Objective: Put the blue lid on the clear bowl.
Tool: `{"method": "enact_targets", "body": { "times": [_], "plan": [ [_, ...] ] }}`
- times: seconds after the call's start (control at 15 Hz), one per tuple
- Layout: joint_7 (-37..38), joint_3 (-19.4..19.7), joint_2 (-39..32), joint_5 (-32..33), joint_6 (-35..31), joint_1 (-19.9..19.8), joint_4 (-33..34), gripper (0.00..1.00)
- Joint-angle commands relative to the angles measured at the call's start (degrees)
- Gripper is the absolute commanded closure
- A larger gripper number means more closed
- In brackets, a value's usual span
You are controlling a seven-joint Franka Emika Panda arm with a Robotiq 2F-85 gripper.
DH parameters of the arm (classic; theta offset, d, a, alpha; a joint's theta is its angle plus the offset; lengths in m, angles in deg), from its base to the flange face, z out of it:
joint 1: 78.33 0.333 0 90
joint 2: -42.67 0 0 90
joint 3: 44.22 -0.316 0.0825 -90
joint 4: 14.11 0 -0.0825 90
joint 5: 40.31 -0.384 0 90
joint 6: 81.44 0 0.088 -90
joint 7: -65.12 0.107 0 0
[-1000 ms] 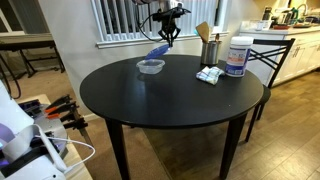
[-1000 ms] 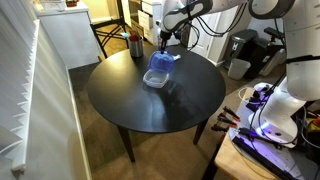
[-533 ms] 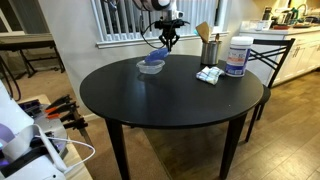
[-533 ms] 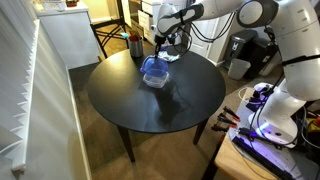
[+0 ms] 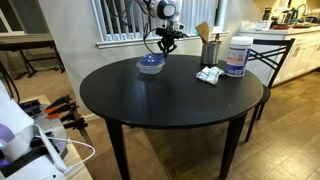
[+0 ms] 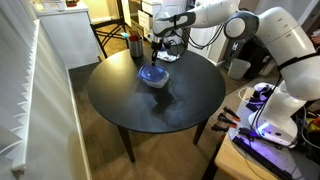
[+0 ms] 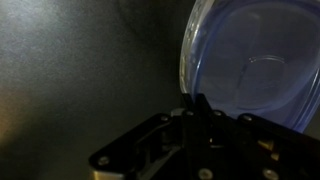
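Note:
The blue lid [image 5: 151, 61] lies over the clear bowl [image 5: 150, 68] at the far side of the round black table [image 5: 170, 105]; it shows the same way in the other exterior view, lid [image 6: 152, 73] over bowl [image 6: 154, 80]. My gripper [image 5: 163, 50] stands just above the lid's far edge, also seen from the other side [image 6: 156, 62]. In the wrist view the translucent blue lid [image 7: 250, 60] fills the upper right, and my gripper [image 7: 200, 102] has its fingers together on the lid's rim. The bowl under the lid is hard to make out there.
A metal utensil holder [image 5: 210, 50], a tall white canister with a white cap [image 5: 238, 56] and a small white and blue cloth [image 5: 209, 75] stand on the table near the bowl. A chair [image 5: 270, 60] stands behind the table. The utensil holder [image 6: 135, 46] is also near my arm.
My gripper has carried the lid down from a tilted hold above the bowl until it lies over the bowl. The bowl has not moved.

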Motion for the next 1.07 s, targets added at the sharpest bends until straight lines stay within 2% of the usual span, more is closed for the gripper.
{"method": "enact_targets", "body": {
  "times": [0.0, 0.73, 0.8, 0.87, 1.0],
  "plan": [
    [-2.00, -0.84, -3.39, -1.68, 6.99, -0.22, 6.77, 0.98],
    [-0.19, -0.26, -8.30, 0.11, 15.53, 0.87, 15.34, 0.97],
    [-0.08, -0.20, -8.64, 0.17, 15.38, 0.92, 15.62, 0.68],
    [-0.11, -0.18, -8.96, 0.21, 15.49, 0.93, 16.00, 0.68],
    [0.00, -0.10, -9.35, 0.29, 15.41, 0.97, 16.55, 0.56]
  ]
}}
